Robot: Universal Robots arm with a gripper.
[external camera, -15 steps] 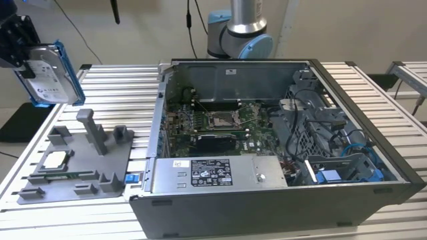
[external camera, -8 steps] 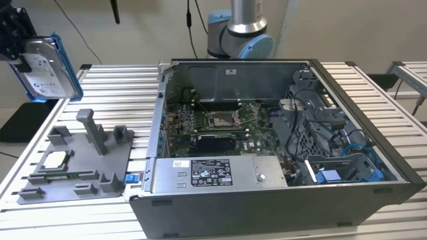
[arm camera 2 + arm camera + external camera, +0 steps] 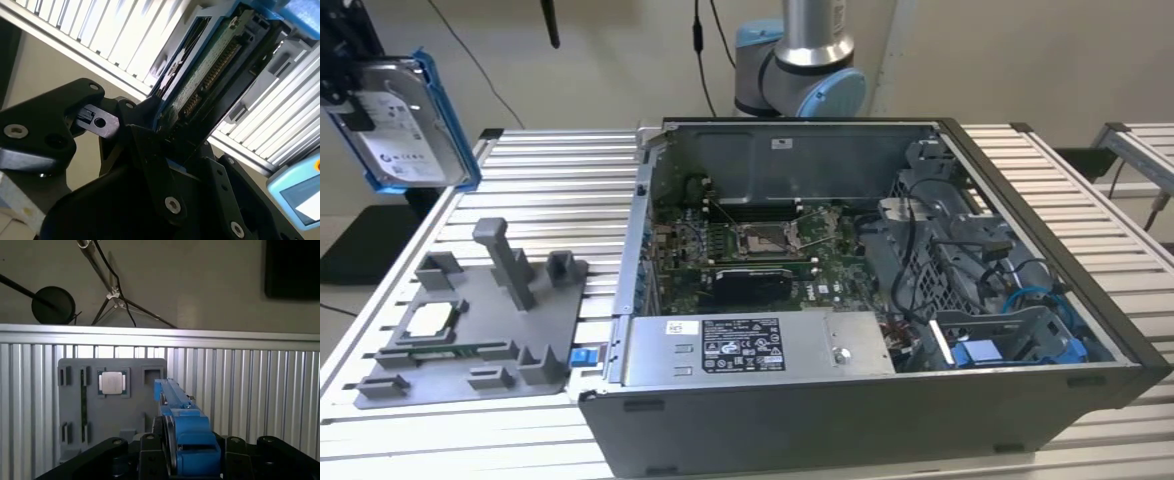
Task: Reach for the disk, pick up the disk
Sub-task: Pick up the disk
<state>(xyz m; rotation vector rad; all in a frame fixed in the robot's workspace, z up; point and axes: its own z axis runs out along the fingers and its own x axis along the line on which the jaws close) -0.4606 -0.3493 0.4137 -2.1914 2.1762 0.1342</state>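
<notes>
- My hand [image 3: 172, 131] is clenched on the disk [image 3: 403, 125], pinching one end of its blue carrier. The disk hangs upright in the air, well above the surface [image 3: 560, 170], at the exterior view's left, with its label facing that camera.
- The risk as I judge it: the grip takes one short end only, and most of the drive's weight sits away from it. A quick swing could make the drive pivot or slip free, and it would drop onto ribbed metal.
- The carrier is plastic. If it flexes, the drive could shift inside the frame.
- Below lies the grey fixture plate [image 3: 474, 330], with a tall post [image 3: 500, 255], small blocks, and the square silver chip [image 3: 114, 383] seated in a pocket. A low pass could snag the post.
- The open computer case [image 3: 854, 300] stands just beside the plate, toward the exterior view's right. Its raised wall is the main obstacle that way.
</notes>
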